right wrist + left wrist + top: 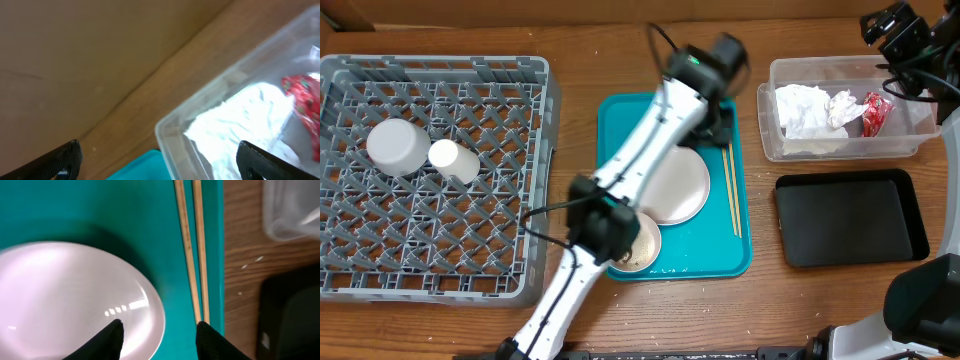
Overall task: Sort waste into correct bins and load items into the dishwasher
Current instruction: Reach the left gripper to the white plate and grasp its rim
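My left gripper [717,128] [159,332] is open and empty, low over the teal tray, one finger above the white plate's [682,190] [65,295] right edge and the other by the wooden chopsticks [731,190] [192,250]. A white bowl with brownish food scraps [640,247] sits at the tray's front, partly hidden by my arm. An upturned white bowl [398,146] and a small white cup [453,160] lie in the grey dish rack [510,90]. White napkins [805,108] [245,120] and a red wrapper [876,113] [302,95] lie in the clear tub [770,140] [170,130]. My right gripper [895,30] [160,155] is open and empty, above the tub's back edge.
The teal tray [620,120] [75,210] sits at the table's centre. The black tray [850,218] [295,310] lies empty in front of the clear tub. A brown wall runs along the table's back edge [75,60]. My left arm crosses the tray diagonally.
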`<state>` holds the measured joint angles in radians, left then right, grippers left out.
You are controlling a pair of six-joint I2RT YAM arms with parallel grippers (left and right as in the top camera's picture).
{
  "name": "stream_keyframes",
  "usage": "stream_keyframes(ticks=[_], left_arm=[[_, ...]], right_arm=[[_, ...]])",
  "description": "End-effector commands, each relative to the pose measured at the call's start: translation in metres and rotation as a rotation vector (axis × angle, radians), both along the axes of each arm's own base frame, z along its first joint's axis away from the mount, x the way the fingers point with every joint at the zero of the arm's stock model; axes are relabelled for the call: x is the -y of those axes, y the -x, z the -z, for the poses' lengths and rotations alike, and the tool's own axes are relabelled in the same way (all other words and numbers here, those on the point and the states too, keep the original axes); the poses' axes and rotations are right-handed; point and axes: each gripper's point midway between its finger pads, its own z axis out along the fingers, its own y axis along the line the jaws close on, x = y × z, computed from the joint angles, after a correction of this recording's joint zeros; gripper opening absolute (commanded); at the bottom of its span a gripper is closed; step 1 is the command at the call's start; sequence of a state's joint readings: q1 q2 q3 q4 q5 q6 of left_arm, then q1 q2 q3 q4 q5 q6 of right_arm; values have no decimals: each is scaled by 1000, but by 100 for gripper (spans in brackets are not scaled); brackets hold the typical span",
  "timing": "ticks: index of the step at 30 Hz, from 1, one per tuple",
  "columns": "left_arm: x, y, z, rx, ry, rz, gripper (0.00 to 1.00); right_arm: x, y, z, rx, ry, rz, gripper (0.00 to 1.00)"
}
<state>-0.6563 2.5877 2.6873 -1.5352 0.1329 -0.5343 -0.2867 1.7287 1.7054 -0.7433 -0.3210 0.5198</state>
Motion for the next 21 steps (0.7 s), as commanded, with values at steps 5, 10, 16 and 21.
stream_keyframes(ticks=[5,10,16,21], left_arm=[[2,15,53,-51,-150,-94,47],[-8,12,76,-84,-191,-156,37],[-13,4,96,-96,-197,-171,35],[-12,5,102,-105,-198,-166,29]], right_arm=[[23,18,8,-88,77,127,100],[24,23,13,-121,79,134,100],[24,23,14,-121,78,134,100],[24,23,14,-122,78,134,100]])
